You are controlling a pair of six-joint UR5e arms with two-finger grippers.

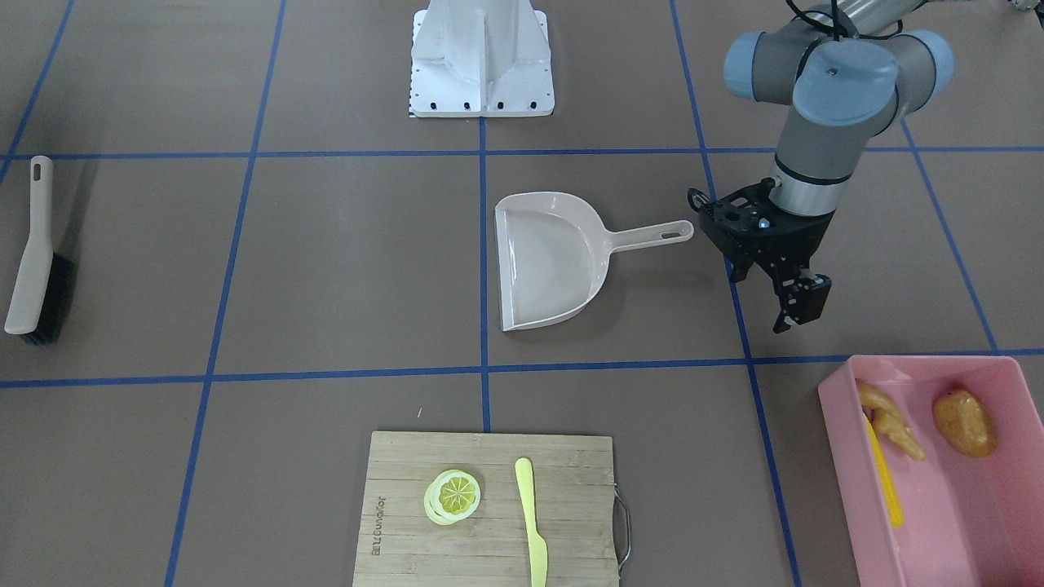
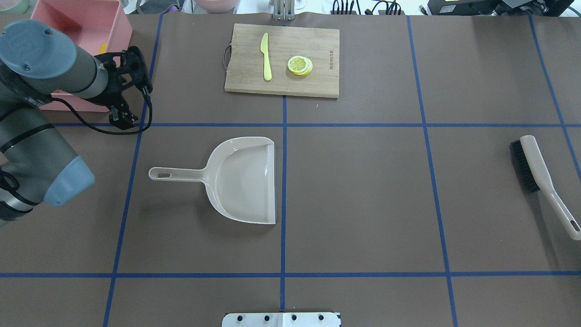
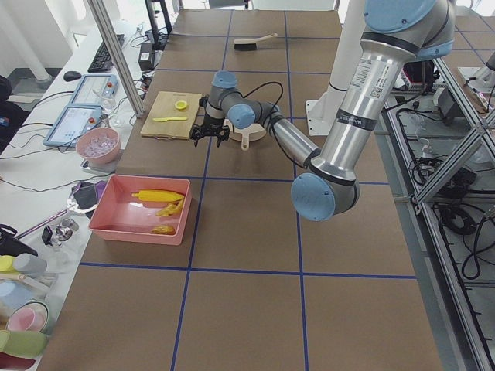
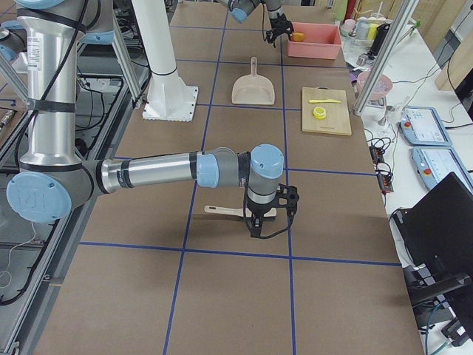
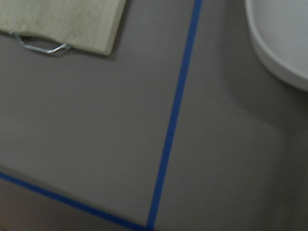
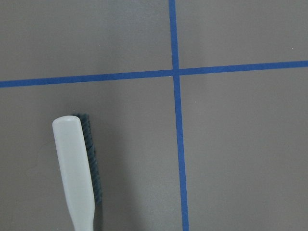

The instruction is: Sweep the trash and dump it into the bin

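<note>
One bin (image 1: 840,408) holds all three trash items: one corn cob (image 1: 885,473), one ginger root (image 1: 893,425) and one potato (image 1: 965,422). My left gripper (image 1: 763,297) hangs near the bin, fingers spread, empty. My right gripper (image 4: 270,214) is well apart from the bin, over one brush (image 1: 33,253); it is open and empty. One dustpan (image 1: 555,261) lies between bin and brush.

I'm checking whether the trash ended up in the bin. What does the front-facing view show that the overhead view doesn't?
Only the front-facing view shows what lies in the bin: ginger root, potato and corn cob. Only the overhead view shows cables past the far edge of the table; there the left arm hides most of the bin's inside. Both show the empty dustpan, the brush, the cutting board with lemon slice and knife, and the left gripper, open and holding nothing.
</note>
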